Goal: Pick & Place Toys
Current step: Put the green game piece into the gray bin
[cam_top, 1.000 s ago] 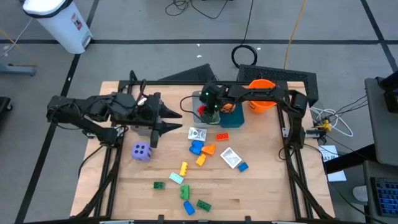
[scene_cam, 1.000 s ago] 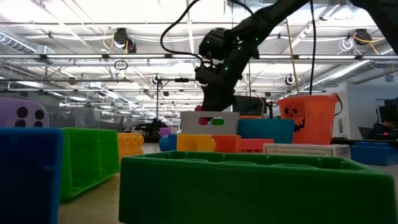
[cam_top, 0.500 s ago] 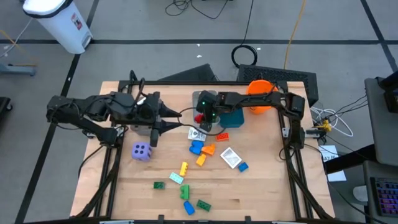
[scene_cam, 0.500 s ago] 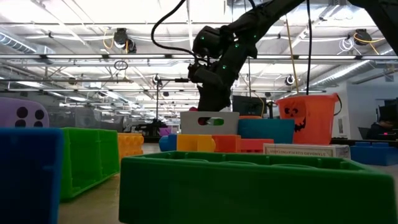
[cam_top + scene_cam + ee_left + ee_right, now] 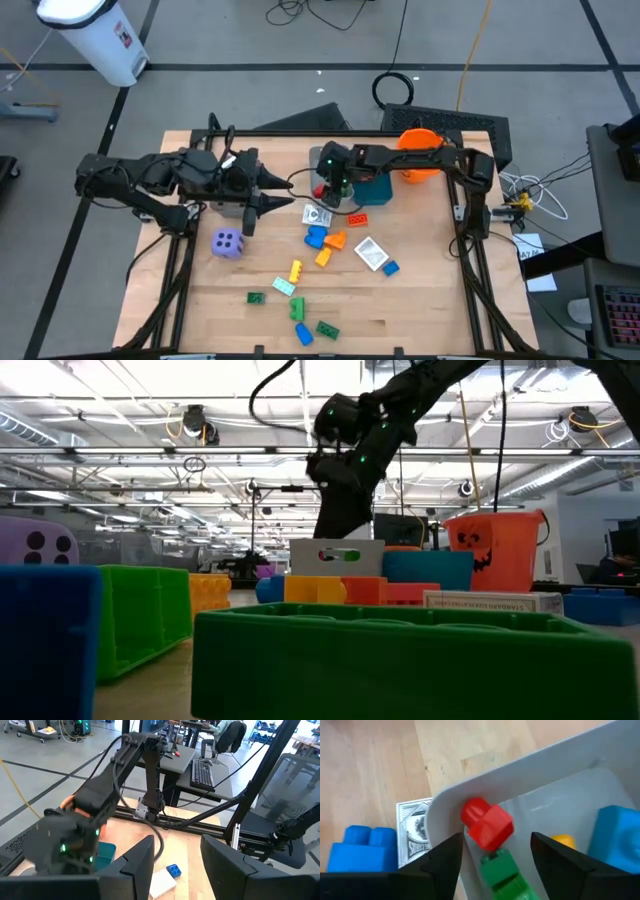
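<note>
Your right gripper [image 5: 495, 857] hangs over the near corner of the grey bin [image 5: 555, 765], at about twelve o'clock from the table's centre, with its jaws spread and nothing between them; a red brick [image 5: 487, 825] lies just below, inside the bin's corner on top of a green brick [image 5: 505, 872], so that drop looks finished. The bin also holds a yellow piece [image 5: 565, 841] and a blue brick [image 5: 617, 832], so part of the job is done. Most of it remains: the purple die [image 5: 228, 242] sits at nine o'clock, a white packet [image 5: 318, 215] and blue brick [image 5: 317, 237] just outside the bin, a second packet [image 5: 370, 252] at three o'clock, and loose bricks [image 5: 296, 308] trail toward six o'clock. Your left gripper [image 5: 175, 865] waits at about ten o'clock, jaws partly apart and holding nothing.
</note>
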Motion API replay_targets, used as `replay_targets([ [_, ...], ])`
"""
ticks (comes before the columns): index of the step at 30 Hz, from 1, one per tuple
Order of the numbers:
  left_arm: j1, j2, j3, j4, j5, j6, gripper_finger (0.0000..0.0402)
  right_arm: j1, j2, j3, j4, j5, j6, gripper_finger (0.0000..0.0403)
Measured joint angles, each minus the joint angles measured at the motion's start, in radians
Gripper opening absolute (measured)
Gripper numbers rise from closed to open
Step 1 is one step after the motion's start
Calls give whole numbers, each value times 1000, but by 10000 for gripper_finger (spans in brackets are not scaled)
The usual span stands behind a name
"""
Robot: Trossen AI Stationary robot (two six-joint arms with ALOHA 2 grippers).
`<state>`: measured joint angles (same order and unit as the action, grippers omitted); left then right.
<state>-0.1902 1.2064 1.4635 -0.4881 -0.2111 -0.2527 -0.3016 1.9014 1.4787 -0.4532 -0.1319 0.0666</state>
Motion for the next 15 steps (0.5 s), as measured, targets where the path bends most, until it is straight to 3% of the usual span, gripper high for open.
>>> replay_targets([
  [9,-6,0,0,-19,1,-6,170,4,-197,0,22,0,5,231],
  [15,-49,0,0,-115,2,-70,170,44,-332,0,53,-3,79,227],
])
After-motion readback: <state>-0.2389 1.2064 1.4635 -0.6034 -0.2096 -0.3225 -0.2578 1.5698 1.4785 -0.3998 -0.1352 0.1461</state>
